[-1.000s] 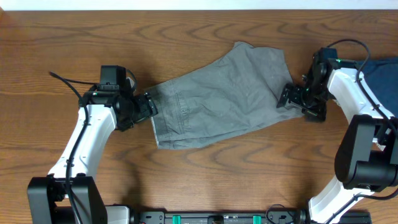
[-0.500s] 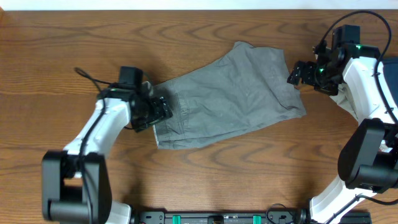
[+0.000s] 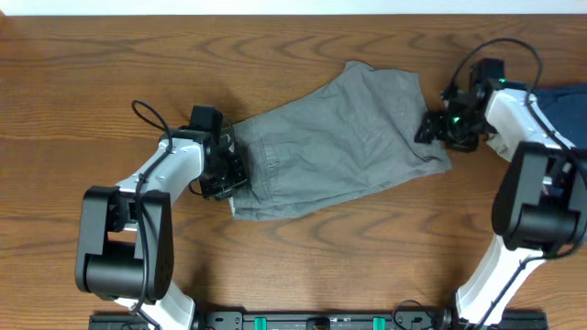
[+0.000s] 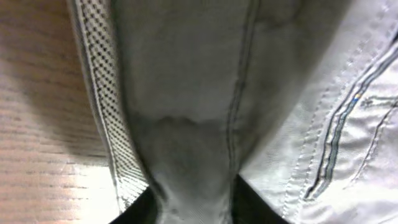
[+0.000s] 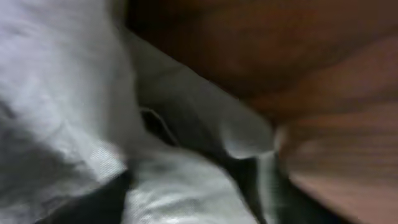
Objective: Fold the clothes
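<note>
The clothes (image 3: 339, 137), grey shorts, lie flat and slanted across the middle of the wooden table (image 3: 110, 64). At their left end my left gripper (image 3: 234, 172) is on the waistband. In the left wrist view a fold of the clothes (image 4: 186, 93), with the pale mesh lining (image 4: 102, 93) beside it, is pinched between the dark fingers of my left gripper (image 4: 193, 208). My right gripper (image 3: 429, 128) is at the shorts' right edge. The right wrist view is blurred: the clothes (image 5: 62, 93) fill the gap of my right gripper (image 5: 180, 199), and whether the fingers press them is unclear.
A dark blue cloth (image 3: 564, 96) lies at the right edge of the table behind the right arm. A black cable (image 3: 147, 115) loops off the left arm. The table's far edge (image 3: 275, 13) runs along the top.
My left gripper slid right onto the waistband and closed on it. My right gripper swung away toward the far side, then came back to the shorts' right edge with its fingers narrowing.
</note>
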`<state>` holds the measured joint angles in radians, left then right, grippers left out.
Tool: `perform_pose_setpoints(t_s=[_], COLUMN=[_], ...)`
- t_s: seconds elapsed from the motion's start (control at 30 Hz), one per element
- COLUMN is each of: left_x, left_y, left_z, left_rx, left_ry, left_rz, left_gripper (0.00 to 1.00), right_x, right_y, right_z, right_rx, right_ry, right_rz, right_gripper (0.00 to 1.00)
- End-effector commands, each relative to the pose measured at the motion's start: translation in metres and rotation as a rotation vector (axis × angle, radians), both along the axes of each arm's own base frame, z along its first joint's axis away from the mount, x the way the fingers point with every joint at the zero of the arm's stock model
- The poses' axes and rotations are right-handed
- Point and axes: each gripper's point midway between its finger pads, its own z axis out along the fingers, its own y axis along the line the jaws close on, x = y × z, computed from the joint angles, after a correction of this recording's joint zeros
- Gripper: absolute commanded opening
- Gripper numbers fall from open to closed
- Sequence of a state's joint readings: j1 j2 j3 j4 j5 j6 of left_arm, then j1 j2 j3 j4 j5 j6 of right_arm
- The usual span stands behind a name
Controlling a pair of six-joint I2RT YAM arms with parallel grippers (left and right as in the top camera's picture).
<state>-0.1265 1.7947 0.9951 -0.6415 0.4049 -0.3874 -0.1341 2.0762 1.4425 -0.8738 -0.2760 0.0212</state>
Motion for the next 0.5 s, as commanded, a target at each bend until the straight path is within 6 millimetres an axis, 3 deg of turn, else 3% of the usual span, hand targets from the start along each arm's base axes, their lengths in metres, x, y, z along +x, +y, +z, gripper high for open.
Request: perform_pose_setpoints(t_s=[0.0,0.07,0.13,0.23,0.33,0.47], left_x=[-0.010,-0.013,-0.015,-0.018,-0.020,-0.031], left_y=[0.002,0.006,0.009,0.010,0.010,0.012], left_z=[-0.009,-0.010,-0.011,-0.011,-0.011,-0.010], left_rx=[0.013,0.039,0.054,0.061,0.062,0.068], left_ry=[0.045,0.058,0.065,0.075,0.086,0.133], left_rz=[-0.010,-0.010,-0.010,-0.010,-0.010,-0.012], left_gripper=[0.20,0.14,0.13,0.11,0.10,0.12], right_x=[-0.016,-0.039,-0.058,-0.076,-0.076,-0.068], right_y=[0.005,-0.017,-0.053,-0.096,-0.103,-0.090], right_z=[-0.006,-0.007,-0.004,0.006,0.005,0.002], right_rx=[0.004,-0.097,-0.265,-0.453,-0.433,-0.331], right_ry=[0.068,0.174,0.275,0.339,0.330,0.307], right_rz=[0.027,-0.029,-0.189,-0.373,-0.399,-0.343], right_gripper=[0.01,0.01,0.01,0.04,0.15,0.29])
